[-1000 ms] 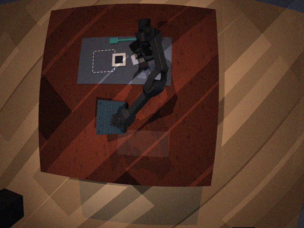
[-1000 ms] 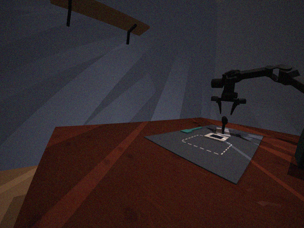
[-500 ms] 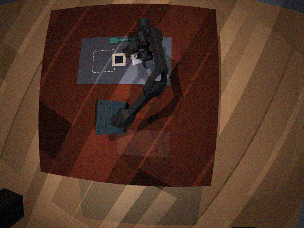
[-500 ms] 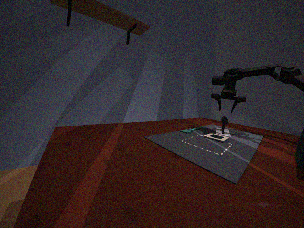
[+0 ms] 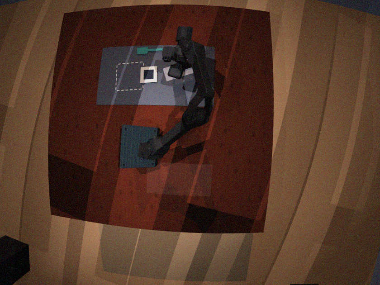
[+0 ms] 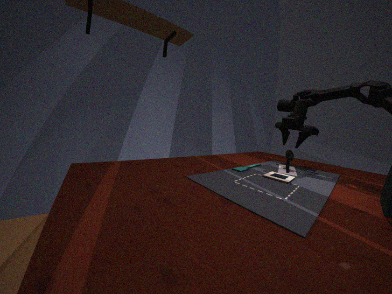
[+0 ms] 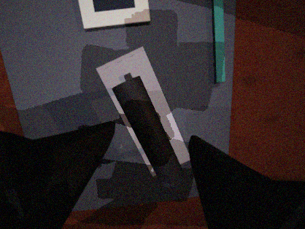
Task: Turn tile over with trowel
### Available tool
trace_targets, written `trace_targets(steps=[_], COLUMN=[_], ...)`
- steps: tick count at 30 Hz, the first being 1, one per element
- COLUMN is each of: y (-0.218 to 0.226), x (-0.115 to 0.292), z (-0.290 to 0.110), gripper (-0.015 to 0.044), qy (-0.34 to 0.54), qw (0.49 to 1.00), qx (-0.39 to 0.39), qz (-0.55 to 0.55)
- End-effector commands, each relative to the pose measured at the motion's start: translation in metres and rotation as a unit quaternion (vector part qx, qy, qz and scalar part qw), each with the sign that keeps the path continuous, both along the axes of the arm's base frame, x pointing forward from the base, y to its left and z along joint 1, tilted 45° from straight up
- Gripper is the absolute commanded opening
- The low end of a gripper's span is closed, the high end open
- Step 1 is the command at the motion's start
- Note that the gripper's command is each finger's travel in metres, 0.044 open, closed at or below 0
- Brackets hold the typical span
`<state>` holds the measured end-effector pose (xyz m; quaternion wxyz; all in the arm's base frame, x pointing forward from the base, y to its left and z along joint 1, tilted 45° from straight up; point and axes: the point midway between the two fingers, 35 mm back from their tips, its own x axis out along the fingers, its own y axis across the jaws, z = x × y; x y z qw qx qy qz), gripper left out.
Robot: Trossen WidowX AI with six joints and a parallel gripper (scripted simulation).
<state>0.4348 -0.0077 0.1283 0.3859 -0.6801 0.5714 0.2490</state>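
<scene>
The trowel [image 5: 167, 74] [image 6: 289, 156] [image 7: 139, 117] has a pale flat blade lying on the grey mat [image 5: 122, 98] [image 6: 269, 208] [image 7: 47, 55] and a thick black handle raised above it. My gripper [image 6: 290, 146] [image 7: 152, 133] is open and empty above the handle, with a finger out to each side in the wrist view. The tile [image 5: 149, 68] [image 6: 268, 175] [image 7: 106, 19] lies flat, its dark square mark facing up. It overlaps the right side of the dashed outline [image 5: 117, 90] [image 6: 285, 198] and lies mostly outside it. The arm partly hides the trowel in the top view.
A teal flat tool [image 5: 142, 50] [image 6: 241, 168] [image 7: 219, 44] with a thin handle lies along the mat's far edge. The arm's ribbed teal base plate [image 5: 130, 147] sits on the red-brown table. A shelf [image 6: 132, 18] is high on the wall.
</scene>
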Motion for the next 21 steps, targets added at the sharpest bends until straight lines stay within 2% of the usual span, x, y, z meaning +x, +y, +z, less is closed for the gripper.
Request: trace_targets(steps=[1, 21], y=[-0.0011, -0.0037], x=[-0.0013, -0.007], z=[-0.0025, -0.0109], gripper=[0.03, 0.03], qy=[-0.036, -0.182], qw=[0.998, 0.956], qx=[0.025, 0.131], qz=[-0.036, -0.19])
